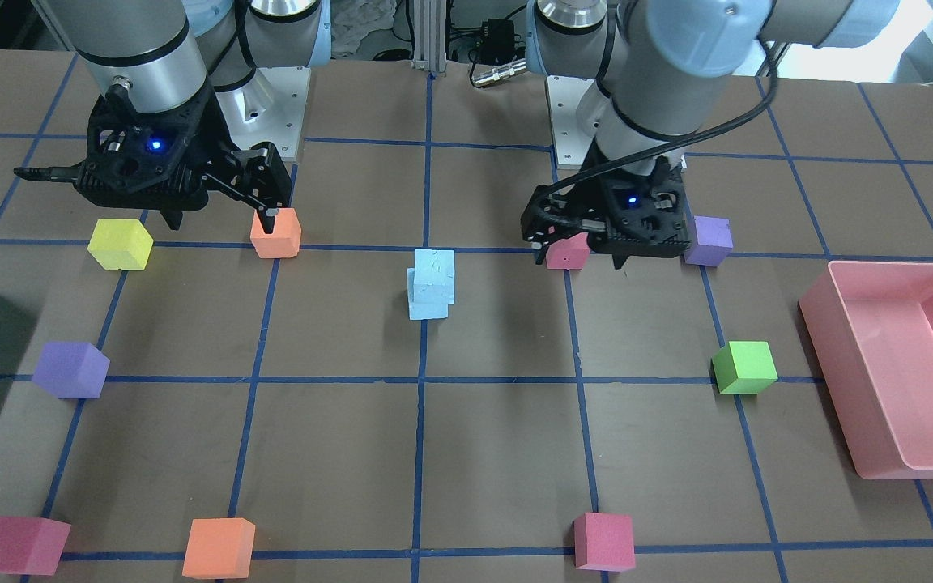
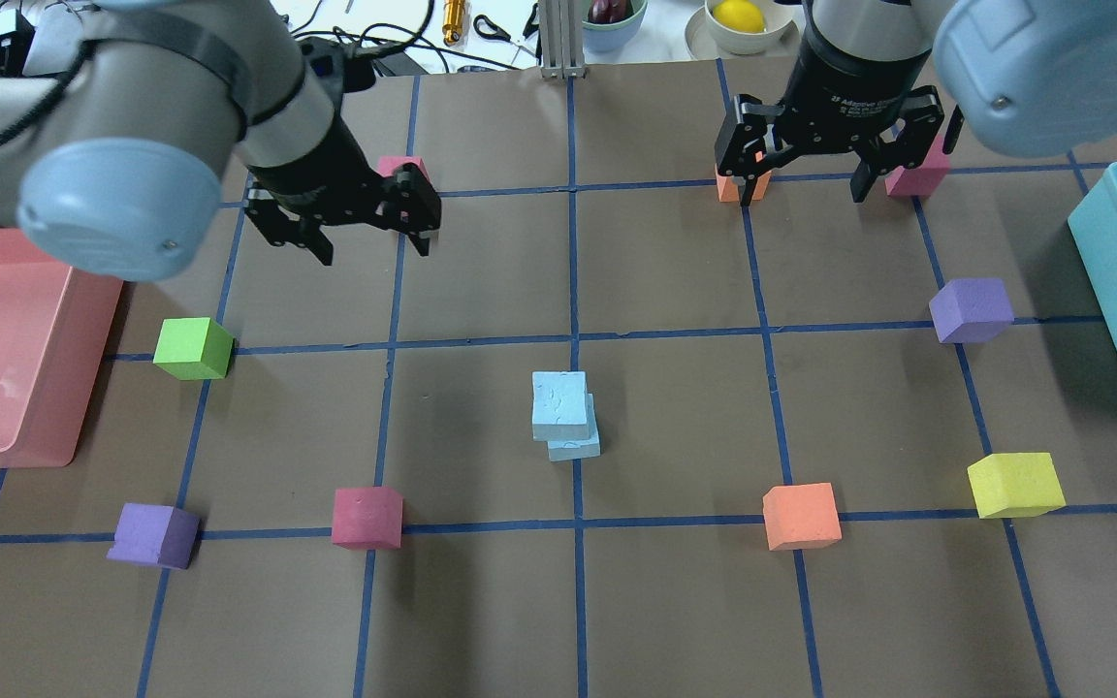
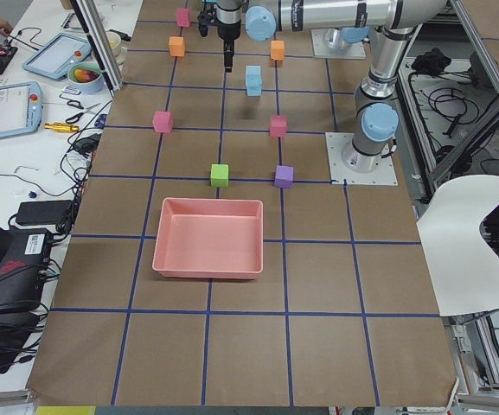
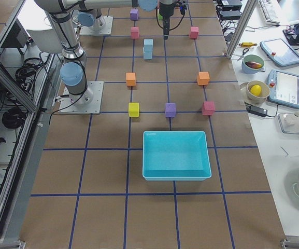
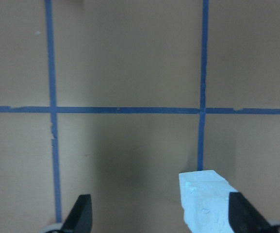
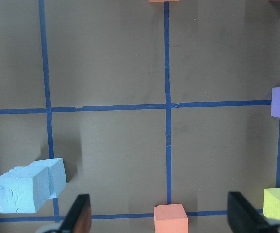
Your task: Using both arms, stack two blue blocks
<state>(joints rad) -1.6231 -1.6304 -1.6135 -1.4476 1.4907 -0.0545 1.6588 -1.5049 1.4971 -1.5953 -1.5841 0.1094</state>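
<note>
Our left hand (image 2: 376,242) hangs above the tabletop (image 2: 675,601) with its fingers spread wide and nothing held. In its own wrist view only brown paper and one corner of blue foam show between the tips. Our right hand (image 2: 793,194) is the same: wide open, empty, raised.

The blue blocks (image 2: 563,422) stand at the middle of the tabletop, one on the other, touched by neither hand. The stack lies inward from both hands and below them, to the right of our left hand and to the left of our right. Its long axis is upright, but the upper block (image 2: 559,405) sits slightly askew on the lower block (image 2: 578,450), their edges not flush. We judge the left hand a little nearer.

We take the stacking as done. Any coming move would be a retreat, or a careful squaring of the top block, which would have to come straight down so as not to topple it.

The pink bin (image 2: 74,378) lies out beyond the left hand and the turquoise bin (image 2: 1101,281) beyond the right. We see nothing in either.
</note>
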